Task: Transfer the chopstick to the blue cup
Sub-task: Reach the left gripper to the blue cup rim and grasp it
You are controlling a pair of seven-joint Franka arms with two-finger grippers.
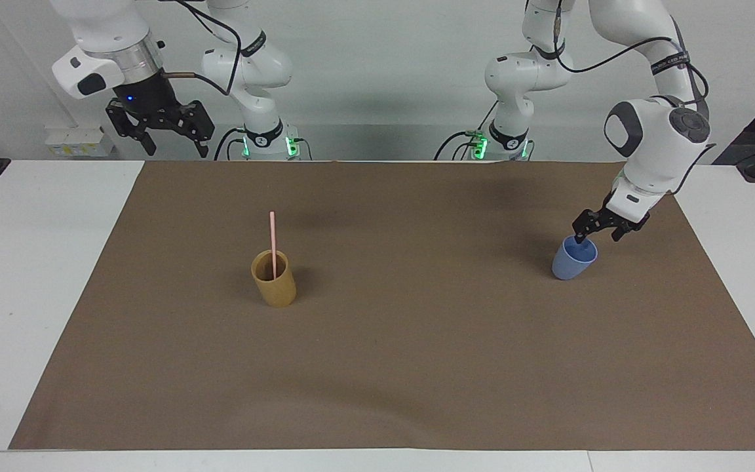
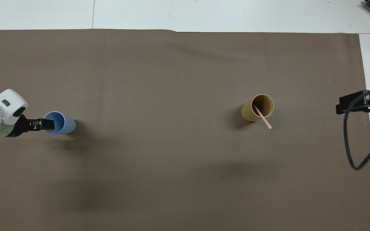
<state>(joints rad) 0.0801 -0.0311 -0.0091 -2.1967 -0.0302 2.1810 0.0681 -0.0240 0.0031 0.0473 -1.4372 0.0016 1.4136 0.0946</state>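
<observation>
The pale-pink chopstick stands in a tan-brown cup toward the right arm's end of the brown mat. Toward the left arm's end, the light-blue cup stands upright and holds nothing. My left gripper is down at the blue cup's rim and open. One finger reaches over the cup's mouth and the other is outside the wall. My right gripper waits open, raised over the table's edge at its own end.
A brown mat covers most of the white table. A black cable loops down from the right arm over the mat's edge. Nothing else stands on the mat.
</observation>
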